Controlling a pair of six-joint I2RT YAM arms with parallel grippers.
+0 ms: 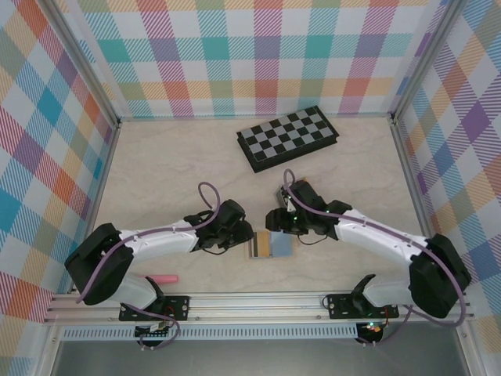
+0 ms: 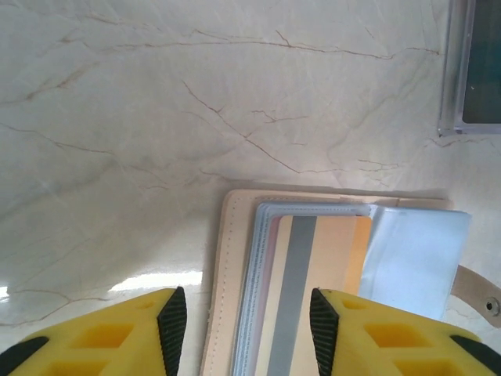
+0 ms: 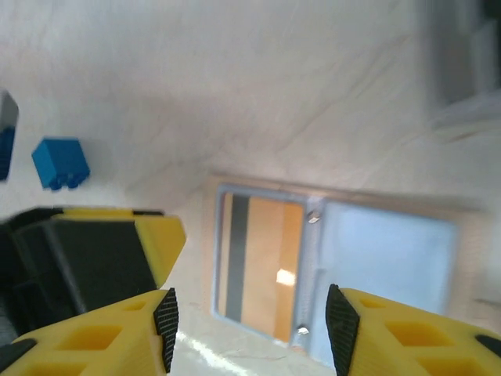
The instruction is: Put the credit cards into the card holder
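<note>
Nearest my bases, a pink pen (image 1: 164,278) lies on the table (image 1: 172,172), not part of the job.

Next out, both my tools meet over the card holder (image 2: 231,266). My left gripper (image 2: 243,329) is part open with nothing in it. The holder's tan left border sits between its pads, and I can't tell if they touch it. My right gripper (image 3: 250,329) is also part open and empty, hovering above the same holder.

The holder lies open and flat on the table, between the two wrists. A yellow card (image 2: 333,251) with a grey stripe sits inside the grey-edged pocket on its left half. There is a pinkish edge (image 2: 274,282) tucked beside it, maybe a second card, too thin to call. The pale blue pocket (image 2: 415,258) on the right half looks flat; contents unclear. The snap tab (image 2: 481,294) sticks out past it.

Progress, my judgement: every card I can make out is already at the holder, so loading looks mostly or fully done. I can't count cards in the stack. What may be left is seating them fully, perhaps folding the holder.

Farther off are a blue block (image 3: 60,163), well apart, and a chessboard (image 1: 288,138) near the back wall.
</note>
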